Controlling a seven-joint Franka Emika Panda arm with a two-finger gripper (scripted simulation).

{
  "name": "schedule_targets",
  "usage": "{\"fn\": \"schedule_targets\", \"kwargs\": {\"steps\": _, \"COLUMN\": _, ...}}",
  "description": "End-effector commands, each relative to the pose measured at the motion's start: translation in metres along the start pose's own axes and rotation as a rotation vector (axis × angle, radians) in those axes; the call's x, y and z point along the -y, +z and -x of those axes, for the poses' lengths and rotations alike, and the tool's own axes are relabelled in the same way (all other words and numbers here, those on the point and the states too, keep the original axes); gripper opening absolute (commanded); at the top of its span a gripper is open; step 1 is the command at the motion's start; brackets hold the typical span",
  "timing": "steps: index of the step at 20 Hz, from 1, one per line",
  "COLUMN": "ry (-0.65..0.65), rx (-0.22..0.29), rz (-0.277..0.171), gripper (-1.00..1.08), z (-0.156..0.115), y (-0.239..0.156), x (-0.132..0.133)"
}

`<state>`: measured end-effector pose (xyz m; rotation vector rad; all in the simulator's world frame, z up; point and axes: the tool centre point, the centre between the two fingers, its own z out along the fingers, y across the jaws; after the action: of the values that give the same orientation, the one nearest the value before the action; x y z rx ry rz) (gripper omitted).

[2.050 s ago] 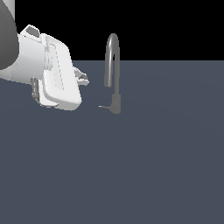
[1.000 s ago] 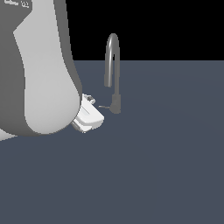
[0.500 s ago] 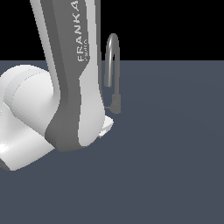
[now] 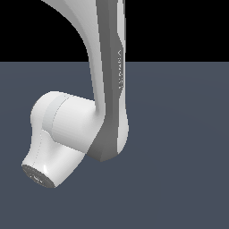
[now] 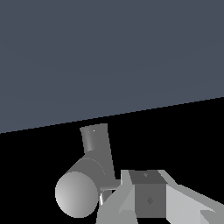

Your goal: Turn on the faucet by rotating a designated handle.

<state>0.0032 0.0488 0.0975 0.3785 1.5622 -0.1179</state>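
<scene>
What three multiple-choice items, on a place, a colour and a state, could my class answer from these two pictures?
1. In the exterior view, the arm's rounded white joint sits
A. low, toward the exterior view's left
B. high, toward the exterior view's right
C. out of the picture

2. The ground surface is
A. red
B. dark blue-grey
C. white

3. In the exterior view, the faucet is
A. fully visible
B. pouring water
C. not visible

Key:
1 A: the joint of the arm sits low and toward the left.
2 B: the ground surface is dark blue-grey.
3 C: only the wrist view shows grey faucet parts.
</scene>
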Motion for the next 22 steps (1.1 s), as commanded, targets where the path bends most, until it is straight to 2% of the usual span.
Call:
{"fn": "schedule_targets", "kwargs": {"steps": 1, "ry": -0.040, "rx": 0.006, "rz": 0.036, "gripper": -1.00, "z": -0.006, "y": 0.006, "x": 0.003}}
{"fn": "schedule_targets", "kwargs": {"steps": 6, "ry": -0.103, "rx": 0.015, "rz": 0.091, "gripper": -1.00, "z": -0.016, "y": 0.017, "x": 0.008}}
{"fn": "schedule_targets", "kwargs": {"steps": 11, "ry": -0.144, "rx": 0.021, "rz": 0.127, "gripper": -1.00, "z": -0.022, "y": 0.024, "x": 0.012}}
{"fn": "schedule_targets", "kwargs": {"steps": 22, "ry": -0.165, "rx": 0.024, "rz": 0.145, "gripper": -1.00, "z": -0.025, "y": 0.028, "x": 0.013}}
